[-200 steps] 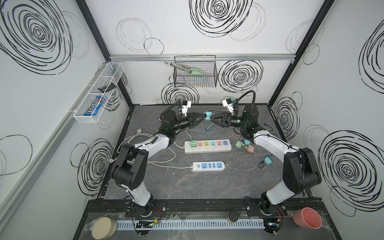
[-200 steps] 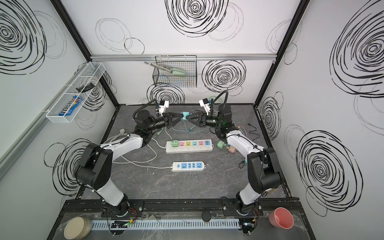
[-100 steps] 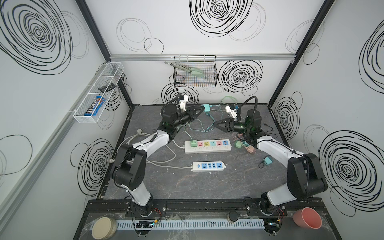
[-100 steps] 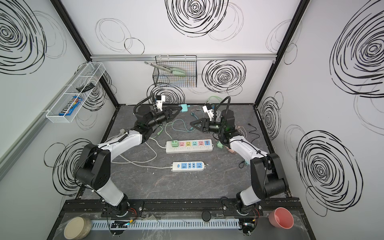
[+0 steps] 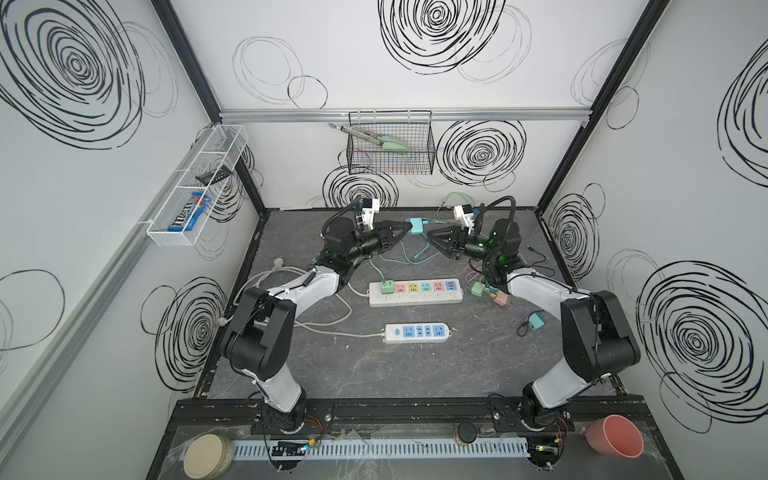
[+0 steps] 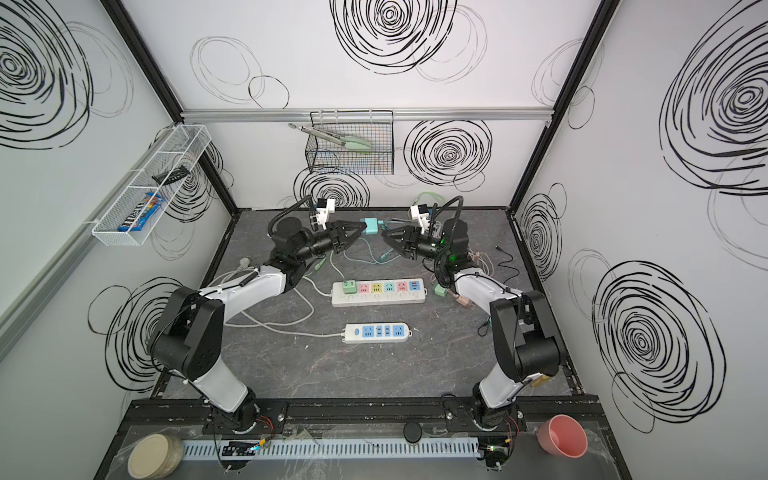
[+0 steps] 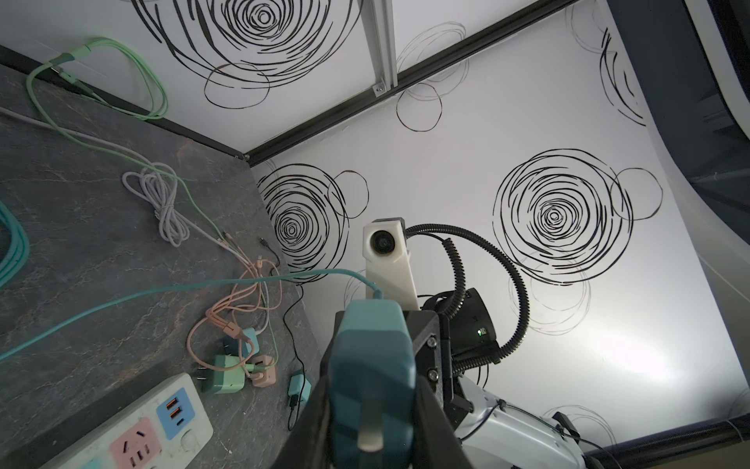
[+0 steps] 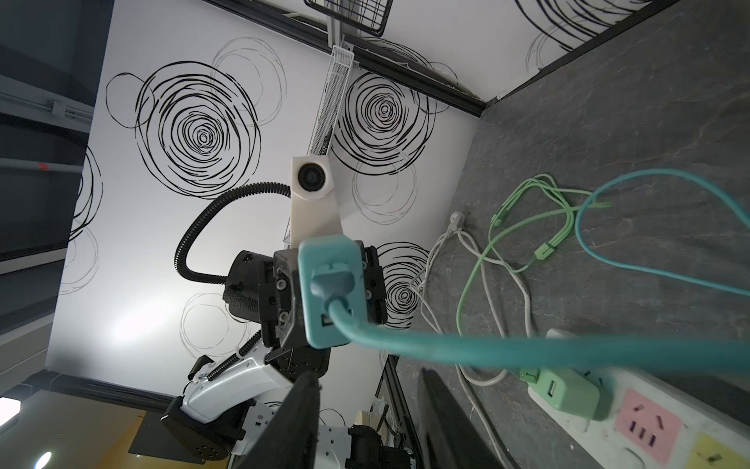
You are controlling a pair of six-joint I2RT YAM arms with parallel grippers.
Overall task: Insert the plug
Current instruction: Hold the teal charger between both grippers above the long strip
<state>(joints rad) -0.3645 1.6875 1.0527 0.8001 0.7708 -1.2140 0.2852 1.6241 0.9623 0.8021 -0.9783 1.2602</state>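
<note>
Hovering near table edge (image 5: 415, 209), left hand (image 5: 409, 226) clamps plug (image 5: 418, 227).

A dark stone-look table (image 5: 415, 382) carries a long power strip (image 5: 415, 292) (pastel sockets, a green charger (image 5: 387, 286) plugged into its left end). In front of that strip lies a smaller white strip (image 5: 417, 333), just right of it loose chargers (image 5: 477, 289), and behind its right end coiled cables (image 7: 162, 203).

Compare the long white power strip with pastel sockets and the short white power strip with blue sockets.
The long white power strip has multicoloured sockets; the short white power strip has only blue. The long one carries a green cube adapter; the short one carries nothing. Both lie flat on the dark table.
</note>
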